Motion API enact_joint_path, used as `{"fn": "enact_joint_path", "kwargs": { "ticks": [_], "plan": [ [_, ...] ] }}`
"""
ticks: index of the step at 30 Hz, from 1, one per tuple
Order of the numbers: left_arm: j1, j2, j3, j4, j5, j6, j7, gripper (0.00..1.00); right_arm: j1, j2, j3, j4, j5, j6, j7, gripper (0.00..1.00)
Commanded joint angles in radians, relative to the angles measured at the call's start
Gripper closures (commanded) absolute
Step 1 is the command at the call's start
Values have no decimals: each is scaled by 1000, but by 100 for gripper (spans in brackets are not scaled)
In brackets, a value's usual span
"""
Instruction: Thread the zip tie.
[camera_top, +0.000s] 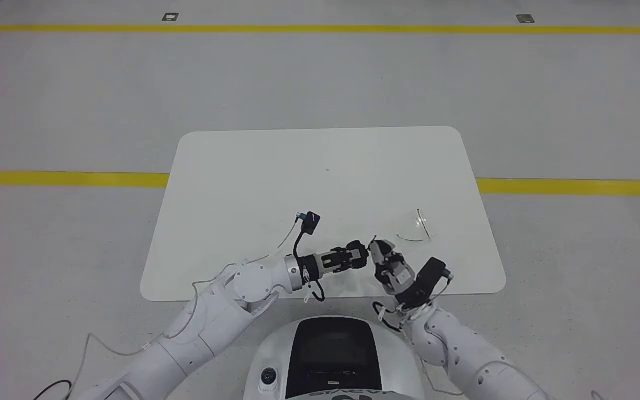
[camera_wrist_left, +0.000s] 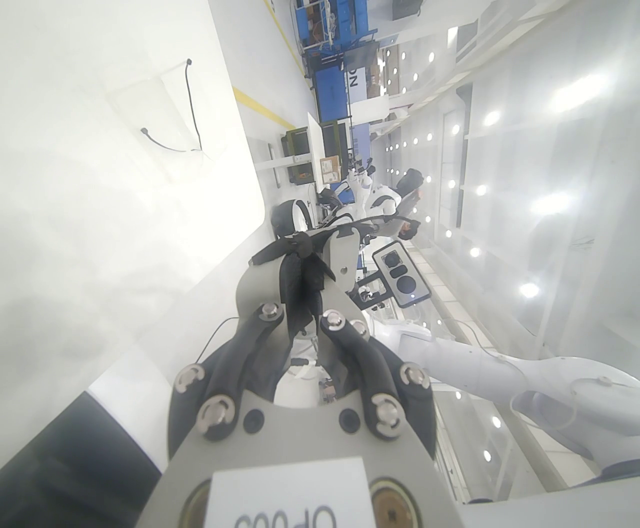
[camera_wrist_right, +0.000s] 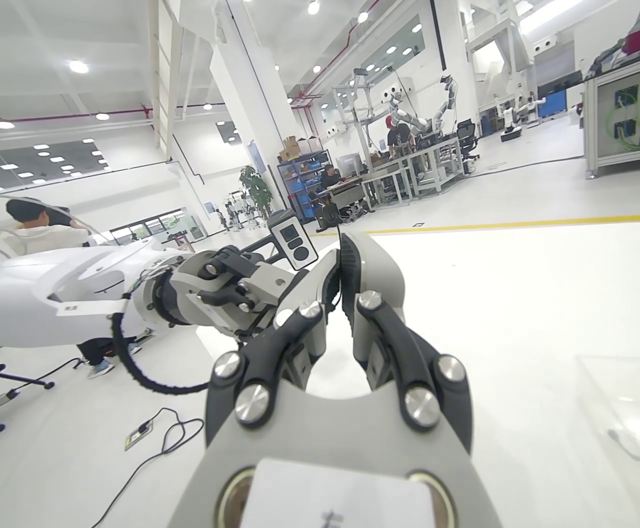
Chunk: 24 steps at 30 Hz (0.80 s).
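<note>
Zip tie (camera_wrist_right: 339, 232) is sticking out as a thin black strip from the right gripper (camera_wrist_right: 341, 265), whose fingers are pinching it. The left gripper (camera_wrist_left: 300, 250), fingers narrow, is meeting it at the table's (camera_top: 250, 200) six-o'clock edge. At three o'clock, spare ties (camera_wrist_left: 192, 105) are lying on a clear bag (camera_wrist_left: 150, 100).

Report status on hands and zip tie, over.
Left hand shut, right hand shut on zip tie, tips close together by near edge of table. Two spare ties farther out, clear.

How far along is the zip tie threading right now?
Done: the right gripper is shut on a black zip tie. In hand: it meets the shut left gripper tip to tip over the table. Left: a threaded loop isn't visible; two spare zip ties lie on the table.
</note>
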Motion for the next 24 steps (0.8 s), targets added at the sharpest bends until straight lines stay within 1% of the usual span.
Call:
{"fn": "enact_joint_path", "kwargs": {
  "ticks": [1, 11, 20, 21, 22, 23, 24],
  "plan": [
    [0, 0, 0, 0, 0, 0, 0, 100, 2, 3, -9, -3, 7, 0, -3, 100],
    [0, 0, 0, 0, 0, 0, 0, 100, 17, 17, -30, 9, 30, 0, -7, 100],
    [0, 0, 0, 0, 0, 0, 0, 100, 23, 19, -35, 15, 37, 0, -3, 100],
    [0, 0, 0, 0, 0, 0, 0, 100, 23, 19, -34, 15, 41, 0, -3, 65],
    [0, 0, 0, 0, 0, 0, 0, 100, 24, 19, -33, 14, 46, 0, -1, 25],
    [0, 0, 0, 0, 0, 0, 0, 100, 24, 20, -32, 13, 48, 0, 0, 2],
    [0, 0, 0, 0, 0, 0, 0, 100, 24, 20, -31, 12, 49, 0, 0, 2]
  ]
}}
